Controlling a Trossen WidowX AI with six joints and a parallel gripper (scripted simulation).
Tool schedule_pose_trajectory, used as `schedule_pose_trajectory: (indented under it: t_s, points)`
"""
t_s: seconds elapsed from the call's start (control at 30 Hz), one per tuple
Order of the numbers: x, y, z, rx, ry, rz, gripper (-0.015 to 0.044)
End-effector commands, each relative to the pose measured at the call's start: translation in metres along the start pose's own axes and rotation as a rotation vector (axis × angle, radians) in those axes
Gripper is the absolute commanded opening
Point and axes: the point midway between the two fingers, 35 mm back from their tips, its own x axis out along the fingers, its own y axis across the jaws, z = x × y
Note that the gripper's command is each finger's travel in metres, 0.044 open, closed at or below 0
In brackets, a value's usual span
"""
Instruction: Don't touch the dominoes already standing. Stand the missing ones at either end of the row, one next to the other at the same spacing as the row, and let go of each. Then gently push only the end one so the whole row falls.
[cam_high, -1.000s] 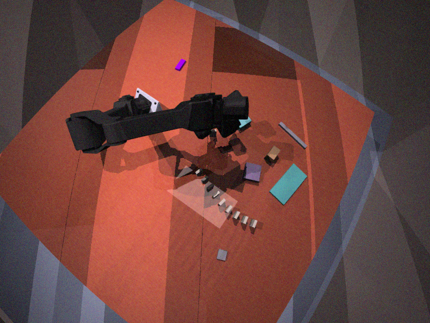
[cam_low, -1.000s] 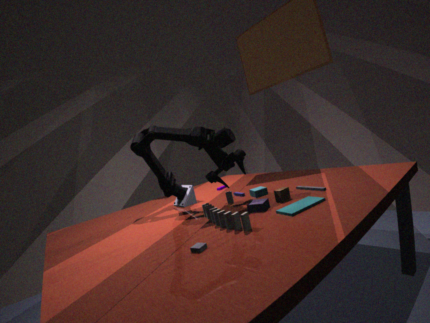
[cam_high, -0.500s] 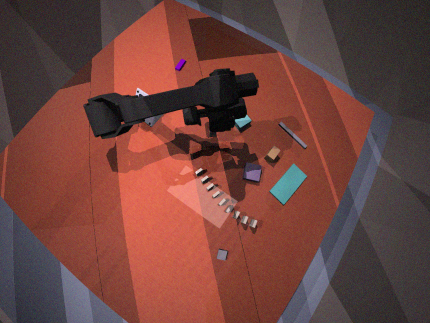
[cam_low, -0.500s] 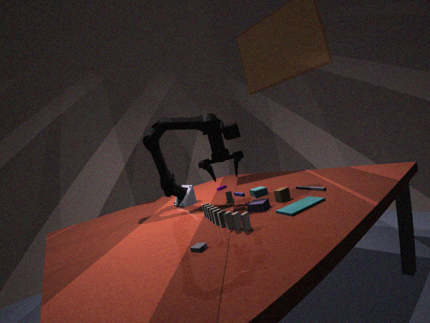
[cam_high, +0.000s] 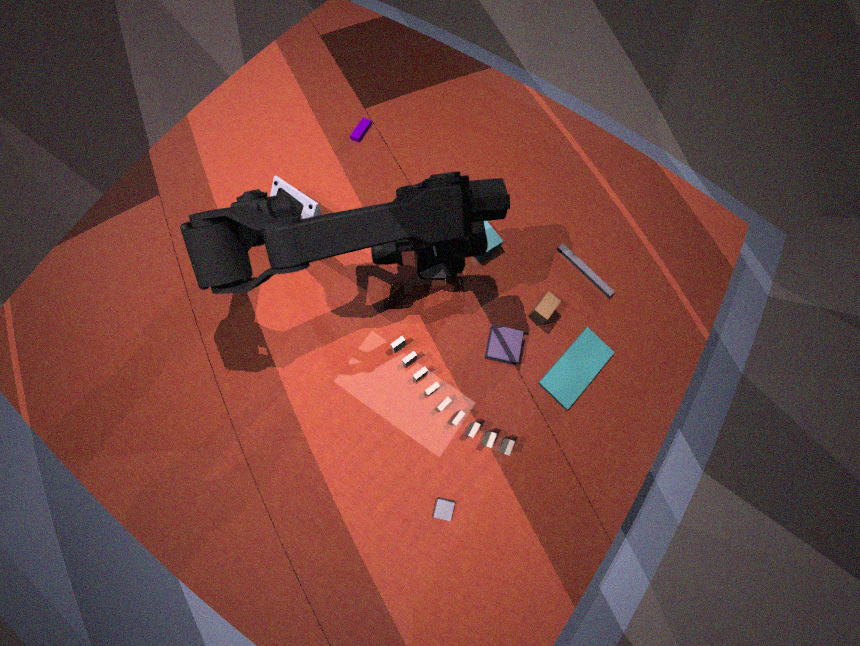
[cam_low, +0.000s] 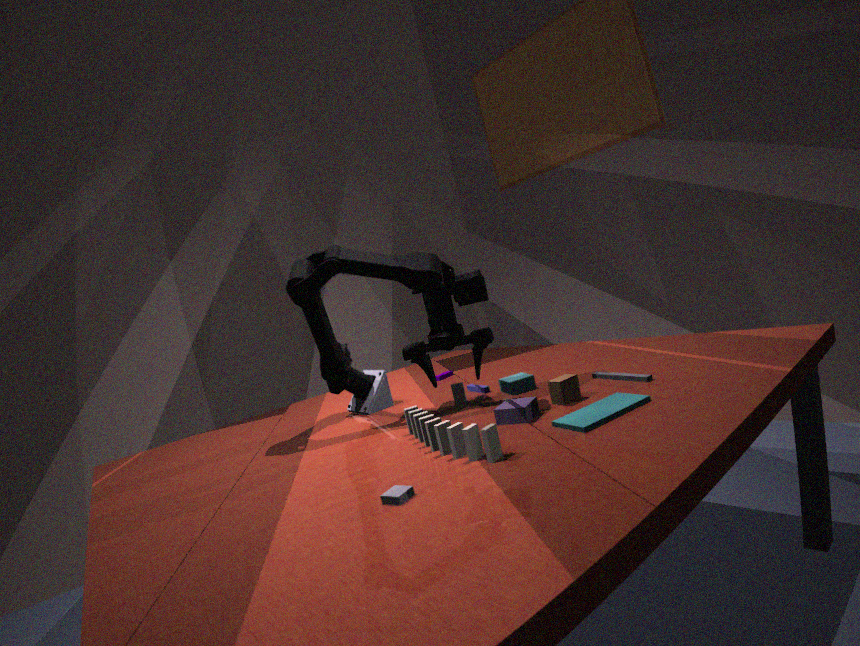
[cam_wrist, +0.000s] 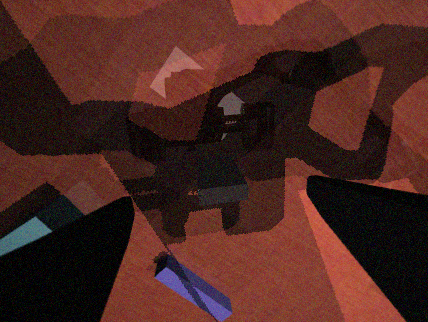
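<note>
A curved row of several pale dominoes (cam_high: 450, 403) (cam_low: 451, 434) stands in the middle of the red table (cam_high: 173, 431) (cam_low: 312, 556). One more domino (cam_low: 458, 392) (cam_wrist: 222, 192) stands alone in shadow, apart from the row's far end. My gripper (cam_low: 455, 367) (cam_wrist: 222, 194) hangs open and empty right above it, fingers on either side and clear of it. The arm hides this domino in the top view. A grey domino (cam_high: 444, 509) (cam_low: 397, 494) lies flat in front of the row's near end.
A blue-violet block (cam_low: 477, 388) (cam_wrist: 192, 287) lies close by the gripper. A teal block (cam_high: 492, 236) (cam_low: 517, 382) (cam_wrist: 25, 235), tan cube (cam_high: 547, 305) (cam_low: 563, 388), purple block (cam_high: 504, 344) (cam_low: 516, 410), teal slab (cam_high: 576, 367) (cam_low: 601, 410) and grey bar (cam_high: 585, 269) (cam_low: 622, 376) lie right of the row. A purple piece (cam_high: 360, 129) lies far back.
</note>
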Motion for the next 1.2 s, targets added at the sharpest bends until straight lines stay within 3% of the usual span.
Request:
schedule_pose_trajectory:
  t_s: [0.0,0.4,0.83,1.17]
  points:
    - [0.011,-0.001,-0.001,-0.008,-0.009,-0.001,0.0440]
    - [0.026,-0.001,-0.001,-0.008,-0.010,-0.001,0.0440]
    - [0.026,-0.001,-0.001,-0.008,-0.010,-0.001,0.0107]
    - [0.024,-0.001,-0.001,-0.008,-0.010,-0.001,0.0107]
